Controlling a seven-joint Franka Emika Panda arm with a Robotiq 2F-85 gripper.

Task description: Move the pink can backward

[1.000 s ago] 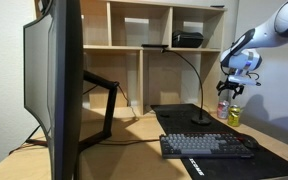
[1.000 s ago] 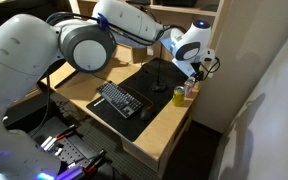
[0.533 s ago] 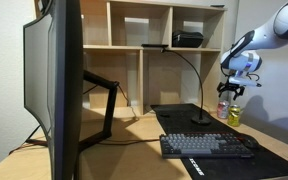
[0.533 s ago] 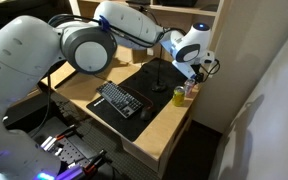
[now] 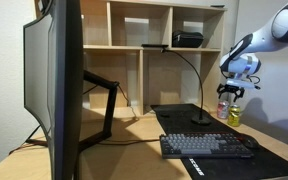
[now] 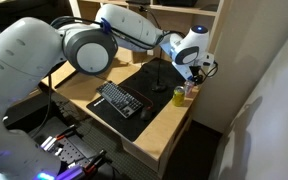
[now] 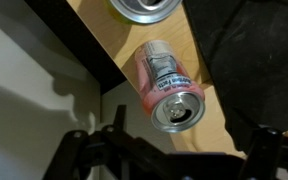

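In an exterior view, a big dark monitor [image 5: 54,85] fills the near side and hides much of the table [image 5: 134,128], with an open wooden shelf unit [image 5: 139,47] behind it holding a black box [image 5: 187,39]. The white arm [image 5: 269,35] reaches in from the far side and ends low over the table's corner. A black desk mat [image 5: 184,125] covers that half of the table and carries a keyboard [image 5: 206,145] and the round base of a thin gooseneck stand [image 5: 201,121], whose stem curves up between the shelf and the arm. Past the mat's edge we find the pink can [image 7: 162,85], upright on bare wood close to the table's dark rim, with its silvery top facing the wrist camera. The yellow-green can [image 7: 144,7] stands just beside it and apart from it. In both exterior views the end effector [image 5: 229,93] hangs directly above the pink can [image 5: 224,106]. In the wrist view its dark fingers [image 7: 84,150] are spread wide to either side, touching nothing, so we read the end effector [image 7: 174,146] as open and empty.
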